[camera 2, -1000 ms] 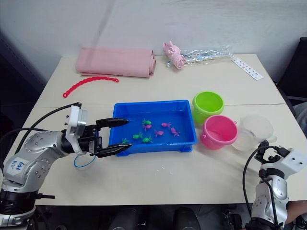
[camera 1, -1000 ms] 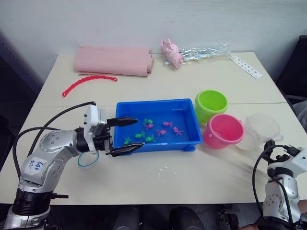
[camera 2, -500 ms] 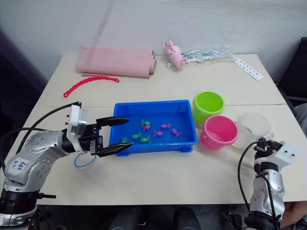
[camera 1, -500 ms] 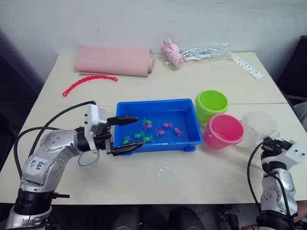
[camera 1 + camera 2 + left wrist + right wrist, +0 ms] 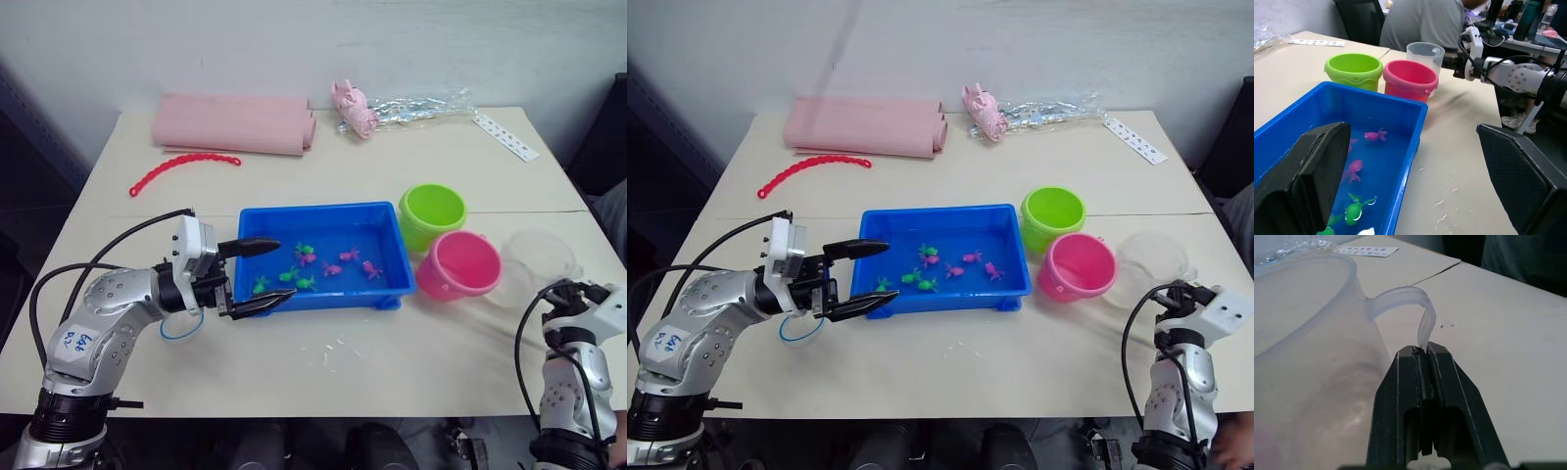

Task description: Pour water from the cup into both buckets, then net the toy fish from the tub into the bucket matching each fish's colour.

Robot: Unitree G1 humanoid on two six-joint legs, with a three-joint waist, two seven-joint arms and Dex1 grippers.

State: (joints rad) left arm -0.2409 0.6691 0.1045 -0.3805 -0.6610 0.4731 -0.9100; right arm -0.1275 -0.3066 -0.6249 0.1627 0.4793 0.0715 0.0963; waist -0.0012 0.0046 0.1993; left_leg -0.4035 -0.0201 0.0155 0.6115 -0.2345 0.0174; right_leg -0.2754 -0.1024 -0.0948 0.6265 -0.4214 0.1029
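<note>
Where the left eye view looks down on the table, the clear cup stands at the right edge of the frame, just right of the pink bucket, which tilts a little; the green bucket sits just above that. Centre frame, the blue tub holds water and small green and pink fish. At lower left the left gripper hangs released, fingers spread wide over the tub's left rim, gripping nothing; the net's blue hoop lies on the table under its wrist. At lower right the right gripper sits at the cup's near side. From the left wrist view, the two broad fingers stand far apart at the lower corners, the tub and its fish between them, both buckets and the cup beyond. From the right wrist view, the fingers are clenched on the cup's thin curved handle, the cup wall filling the left of the frame.
</note>
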